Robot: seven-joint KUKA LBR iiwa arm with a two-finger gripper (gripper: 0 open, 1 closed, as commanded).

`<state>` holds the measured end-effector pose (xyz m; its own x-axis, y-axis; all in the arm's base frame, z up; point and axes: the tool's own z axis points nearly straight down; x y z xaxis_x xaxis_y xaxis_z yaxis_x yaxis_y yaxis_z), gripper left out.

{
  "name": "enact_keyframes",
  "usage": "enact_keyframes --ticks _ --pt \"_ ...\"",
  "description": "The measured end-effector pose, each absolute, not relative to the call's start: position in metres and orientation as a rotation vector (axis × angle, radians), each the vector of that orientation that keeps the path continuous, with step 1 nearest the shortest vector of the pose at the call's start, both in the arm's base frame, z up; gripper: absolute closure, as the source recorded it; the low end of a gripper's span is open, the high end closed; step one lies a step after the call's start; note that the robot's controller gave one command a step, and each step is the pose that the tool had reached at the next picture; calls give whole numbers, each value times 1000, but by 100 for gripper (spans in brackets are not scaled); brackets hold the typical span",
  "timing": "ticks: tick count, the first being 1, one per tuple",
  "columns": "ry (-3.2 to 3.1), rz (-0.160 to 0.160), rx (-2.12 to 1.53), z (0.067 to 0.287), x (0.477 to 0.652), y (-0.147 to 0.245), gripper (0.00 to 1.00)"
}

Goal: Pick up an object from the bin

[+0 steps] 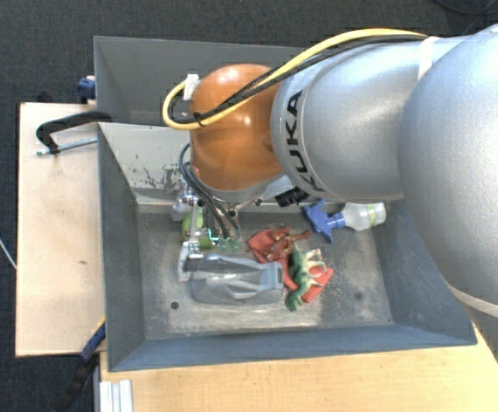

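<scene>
Camera view hides whether the gripper (pixel 203 233) is spread or closed; low beside the grey plastic piece (pixel 232 280), it may just shove it.

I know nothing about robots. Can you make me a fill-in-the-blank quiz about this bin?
1. The cover above the hand is ___.
2. The pale bottle has a ___ end.
3. The green thing beside the grey thing has ___ parts.
Missing words: orange; blue; red.
</scene>
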<state>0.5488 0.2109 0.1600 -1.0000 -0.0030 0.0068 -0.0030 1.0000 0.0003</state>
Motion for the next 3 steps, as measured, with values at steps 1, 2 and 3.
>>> enact_keyframes --ticks 1,2,3 --pt "-3143 -3 1 164 551 210 0" --pt "-3145 -6 -51 166 580 188 0" --pt "-3152 -11 94 140 588 166 0"
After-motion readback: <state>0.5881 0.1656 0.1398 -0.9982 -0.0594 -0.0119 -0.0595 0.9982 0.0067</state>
